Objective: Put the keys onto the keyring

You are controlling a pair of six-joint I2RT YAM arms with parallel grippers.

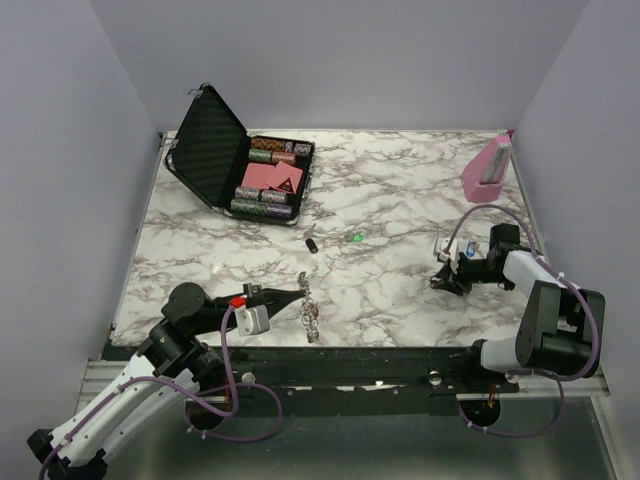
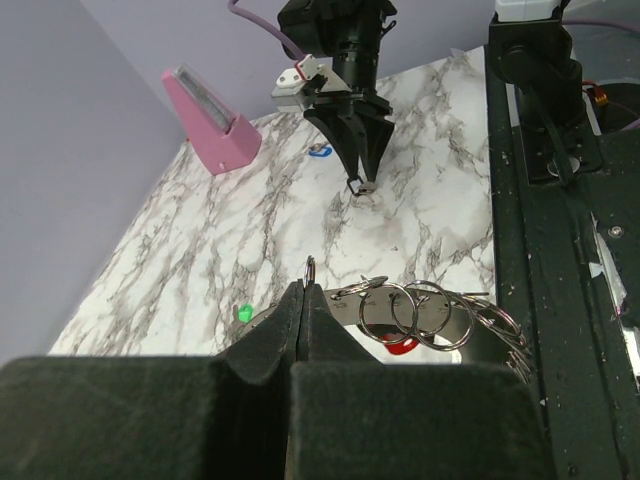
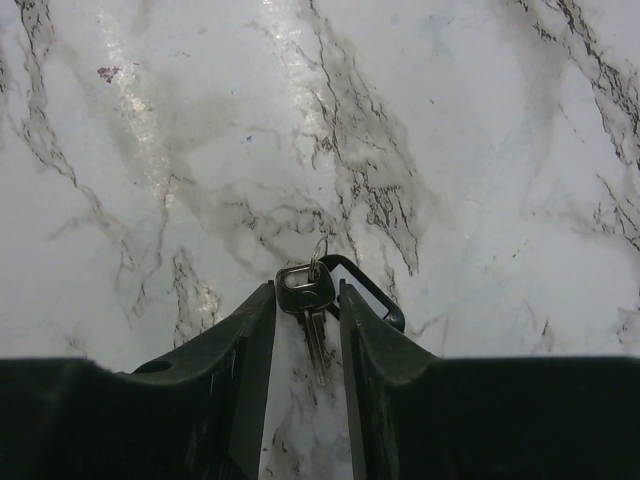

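Presently, the keyring (image 2: 415, 315) is pinched by the closed left claw (image 2: 303, 288), a key (image 3: 310, 320) clamped by the right claw (image 3: 305, 292). Green key (image 1: 355, 238) and black key (image 1: 311, 243) are left on the desk (image 1: 400, 190).

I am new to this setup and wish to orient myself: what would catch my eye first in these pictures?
First, the open black case of coloured chips at the back left of the marble table, and the pink stand at the back right. Near the front edge, the left gripper is shut on the keyring, a chain of silvery rings, while the right gripper at the right side pinches a small key.
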